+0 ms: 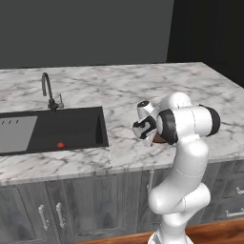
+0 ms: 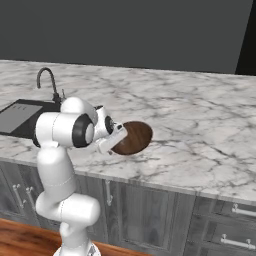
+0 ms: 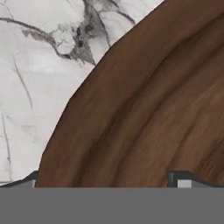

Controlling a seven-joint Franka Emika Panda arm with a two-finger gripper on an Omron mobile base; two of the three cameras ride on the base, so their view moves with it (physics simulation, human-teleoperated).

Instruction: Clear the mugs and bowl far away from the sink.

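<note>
A white marble counter point(image 2: 200, 130) runs over grey cabinets point(image 1: 71, 205) with a dark wall behind; the black sink point(image 1: 71, 128) is set into its left part, a curved tap point(image 1: 47, 90) at its back edge and a small red ball point(image 1: 60, 144) in the basin. The bowl point(image 2: 132, 138) (dark reddish-brown, shallow, ringed inside) sits on the counter near its front edge, well apart from the sink; the gripper point(image 2: 116, 137) hangs over its left rim, jaws spread wide with one fingertip on each side of the rim, and the arm hides part of the bowl.
</note>
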